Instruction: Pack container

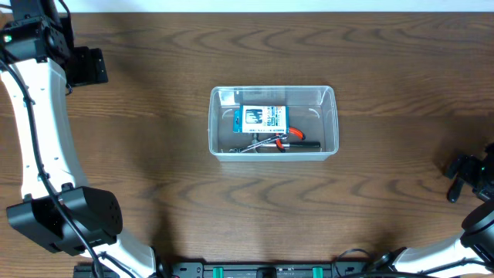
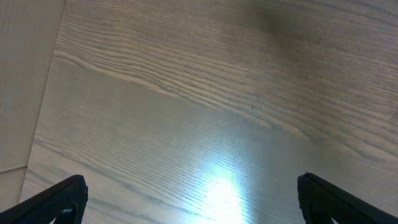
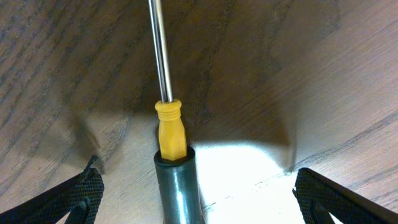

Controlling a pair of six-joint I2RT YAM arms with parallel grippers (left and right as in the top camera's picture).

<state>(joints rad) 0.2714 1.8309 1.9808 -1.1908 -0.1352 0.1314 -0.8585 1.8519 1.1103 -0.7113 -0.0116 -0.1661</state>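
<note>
The clear plastic container (image 1: pixel 214 123) stands at the table's middle. Inside it lie a blue-and-white box (image 1: pixel 261 117), orange-handled pliers (image 1: pixel 279 142) and a dark tool (image 1: pixel 305 144). My right gripper (image 1: pixel 465 176) is at the far right edge. In the right wrist view it (image 3: pixel 199 193) is open, its fingers on either side of a screwdriver (image 3: pixel 176 183) with a dark handle, yellow collar and steel shaft that lies on the table. The fingers do not touch it. My left gripper (image 1: pixel 87 66) is at the far left back, open and empty (image 2: pixel 193 196) over bare wood.
The brown wooden table (image 1: pixel 386 69) spreads around the container. A pale strip beyond the table's edge (image 2: pixel 25 81) shows in the left wrist view. The arm bases (image 1: pixel 65 220) stand along the front edge.
</note>
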